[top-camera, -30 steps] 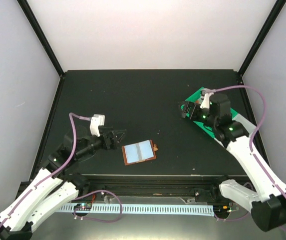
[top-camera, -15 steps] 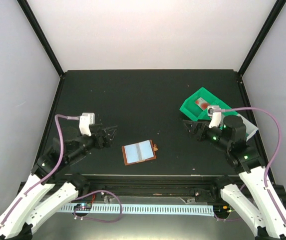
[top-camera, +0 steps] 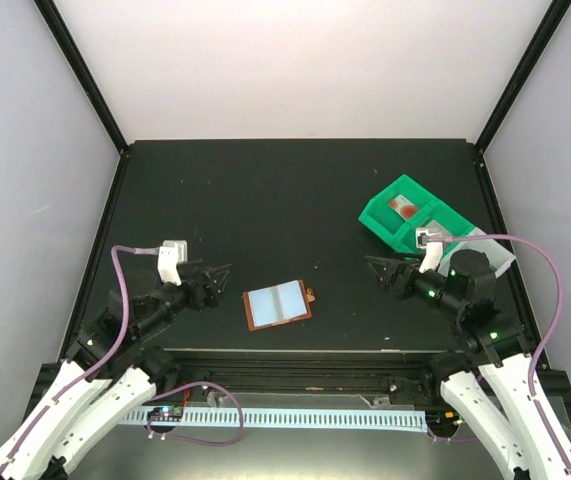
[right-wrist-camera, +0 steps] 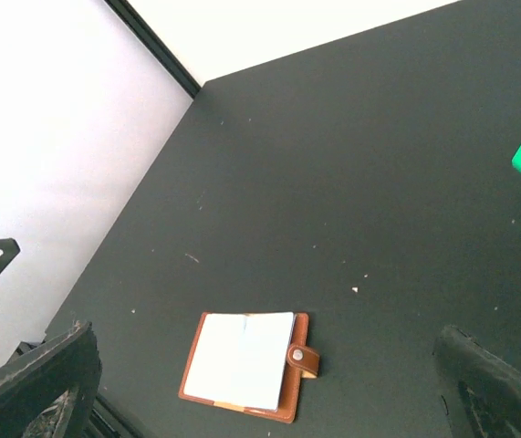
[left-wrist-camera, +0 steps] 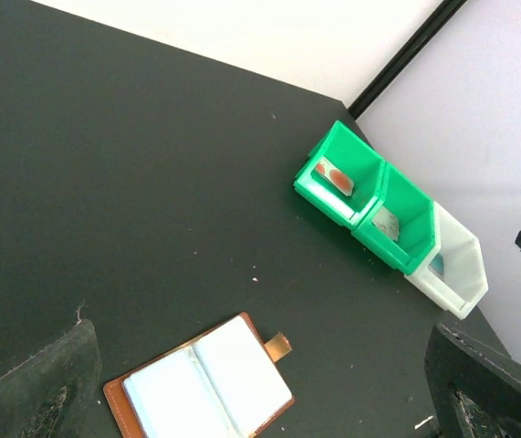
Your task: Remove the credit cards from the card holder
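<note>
Open card holder [top-camera: 277, 305] lies flat on the desk [top-camera: 265, 190], at about 6 o'clock from desk centre in the top view, close to the front edge. Its pale blue-grey lining faces up and the snap tab [top-camera: 311, 295] points to 3 o'clock. Neither wrist view shows a card edge on it. Cannot tell whether a thin one is tucked in a pocket.

Green tray [top-camera: 380, 222] sits at 3 o'clock on the desk, well apart from the holder. In the left wrist view a white card with red blot [left-wrist-camera: 333, 176] leans in the far green compartment and a pale card [left-wrist-camera: 386, 222] is in the next green one. Something bluish shows in the white end compartment [left-wrist-camera: 461, 274], too small to name.

Left tool [top-camera: 213, 278] is near the holder at its 9 o'clock, not touching, fingers spread wide, nothing held. Right tool [top-camera: 380, 273] is at the holder's 3 o'clock, apart from it and just off the tray at 7 o'clock. It is also wide apart and empty.

Judgement: task looks done or nearly so, with at least two cards out and binned and both tools free. What is left, if anything, is checking the holder's pockets for a last card.
</note>
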`<control>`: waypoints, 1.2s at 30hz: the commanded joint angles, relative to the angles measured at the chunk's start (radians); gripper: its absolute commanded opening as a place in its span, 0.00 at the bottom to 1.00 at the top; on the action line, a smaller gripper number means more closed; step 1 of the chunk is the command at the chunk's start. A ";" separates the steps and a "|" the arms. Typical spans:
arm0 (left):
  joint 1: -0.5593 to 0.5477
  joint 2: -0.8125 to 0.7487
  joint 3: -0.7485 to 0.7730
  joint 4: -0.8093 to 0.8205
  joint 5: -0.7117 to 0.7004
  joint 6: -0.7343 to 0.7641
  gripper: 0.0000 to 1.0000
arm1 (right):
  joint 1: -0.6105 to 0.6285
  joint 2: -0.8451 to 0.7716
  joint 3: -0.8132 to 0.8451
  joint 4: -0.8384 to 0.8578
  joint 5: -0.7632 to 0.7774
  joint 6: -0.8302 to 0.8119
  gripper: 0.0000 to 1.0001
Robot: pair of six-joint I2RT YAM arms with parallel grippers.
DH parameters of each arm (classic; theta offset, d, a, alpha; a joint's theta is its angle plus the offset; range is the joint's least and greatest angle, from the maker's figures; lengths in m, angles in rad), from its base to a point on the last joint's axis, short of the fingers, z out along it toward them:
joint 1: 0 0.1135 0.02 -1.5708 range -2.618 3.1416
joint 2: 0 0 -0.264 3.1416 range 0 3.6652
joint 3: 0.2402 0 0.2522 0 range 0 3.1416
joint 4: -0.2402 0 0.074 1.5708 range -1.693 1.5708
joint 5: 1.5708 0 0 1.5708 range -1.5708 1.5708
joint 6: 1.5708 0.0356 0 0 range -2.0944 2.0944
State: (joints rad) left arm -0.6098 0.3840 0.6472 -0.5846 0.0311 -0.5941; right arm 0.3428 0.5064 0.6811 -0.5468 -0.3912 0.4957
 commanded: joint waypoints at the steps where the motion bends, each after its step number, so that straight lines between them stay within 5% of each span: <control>1: 0.004 -0.032 -0.008 0.024 0.015 -0.010 0.99 | 0.005 -0.028 -0.028 0.000 -0.031 0.015 1.00; 36: 0.004 -0.027 0.045 0.083 0.006 0.083 0.99 | 0.005 -0.026 0.077 -0.051 -0.097 0.007 1.00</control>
